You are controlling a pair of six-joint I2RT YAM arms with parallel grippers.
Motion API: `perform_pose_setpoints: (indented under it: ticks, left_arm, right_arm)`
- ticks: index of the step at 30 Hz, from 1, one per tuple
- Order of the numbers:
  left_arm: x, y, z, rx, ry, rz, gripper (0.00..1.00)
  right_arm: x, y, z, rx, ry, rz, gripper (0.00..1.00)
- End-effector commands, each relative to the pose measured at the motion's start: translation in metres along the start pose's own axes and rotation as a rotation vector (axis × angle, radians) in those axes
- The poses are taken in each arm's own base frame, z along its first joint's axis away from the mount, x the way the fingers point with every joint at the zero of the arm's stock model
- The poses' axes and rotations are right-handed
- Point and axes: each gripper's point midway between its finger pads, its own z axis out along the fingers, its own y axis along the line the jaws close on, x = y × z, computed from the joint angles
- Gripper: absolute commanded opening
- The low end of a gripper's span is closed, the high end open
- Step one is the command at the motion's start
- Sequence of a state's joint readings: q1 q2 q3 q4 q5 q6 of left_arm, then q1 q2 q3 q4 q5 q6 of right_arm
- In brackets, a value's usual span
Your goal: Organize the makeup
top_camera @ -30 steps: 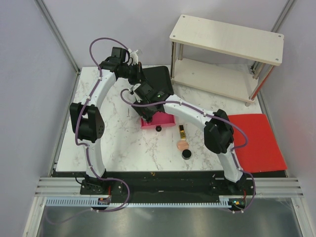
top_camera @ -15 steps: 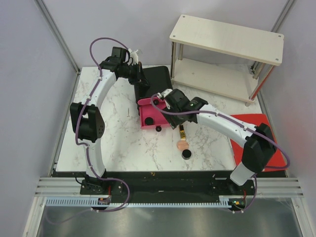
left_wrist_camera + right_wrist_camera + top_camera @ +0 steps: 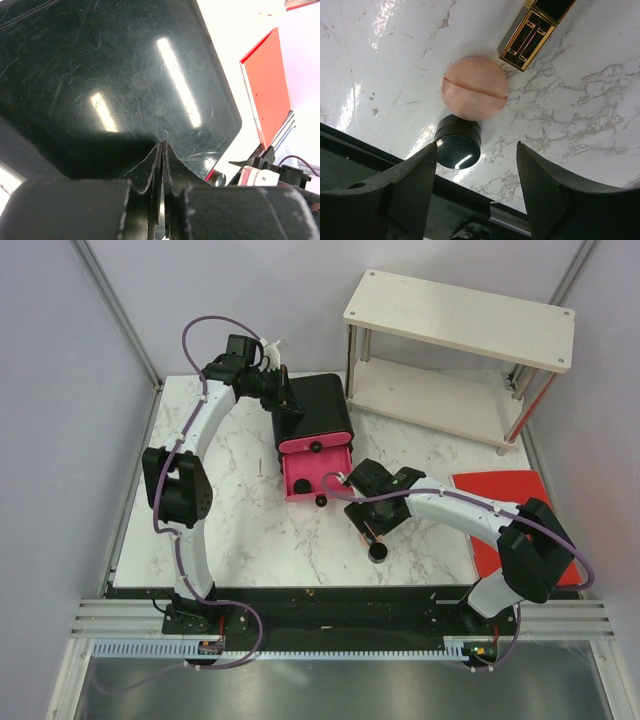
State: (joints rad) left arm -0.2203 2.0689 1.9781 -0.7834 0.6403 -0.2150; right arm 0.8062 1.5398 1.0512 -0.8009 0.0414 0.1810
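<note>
Lying below the spread right pincer (image 3: 476, 152): peach puff (image 3: 475, 87), black jar (image 3: 458, 146).

Under the right gripper (image 3: 476, 149), whose fingers (image 3: 407, 192) look like matt black plastic, the table (image 3: 385, 60) has a polished white marble look with grey veins and bright glare. Seen between the fingertips, the round black jar (image 3: 458, 146) has a glossy lid. Just beyond it the peach puff (image 3: 475, 95) looks soft and matt, and farther on the gold-black tube (image 3: 536, 31) carries shiny metallic gold trim. Ahead of the left gripper (image 3: 162, 160), the black box (image 3: 125, 75) is glossy plastic, finely scratched.
</note>
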Motion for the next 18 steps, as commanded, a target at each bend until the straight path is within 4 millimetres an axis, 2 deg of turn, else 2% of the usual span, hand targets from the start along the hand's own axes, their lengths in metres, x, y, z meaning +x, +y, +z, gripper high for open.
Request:
perform_pose_setpoints:
  ticks: [1,7,13,18]
  left_arm:
    - [0.107,0.087,0.027,-0.268,0.356,-0.134,0.09]
    - [0.106,0.088,0.027,-0.268,0.355,-0.135,0.09]
    - [0.111,0.090,0.029,-0.270,0.369,-0.142,0.09]
    - [0.113,0.091,0.030,-0.268,0.374,-0.145,0.09]
  right_arm:
    - [-0.002,0.008,0.001,-0.030,0.000,0.024,0.73]
    - [-0.001,0.010,0.008,-0.037,0.055,-0.024,0.72]
    - [0.014,0.015,0.017,-0.070,0.123,-0.017,0.70]
    - [0.022,0.020,0.023,-0.090,0.149,0.011,0.61]
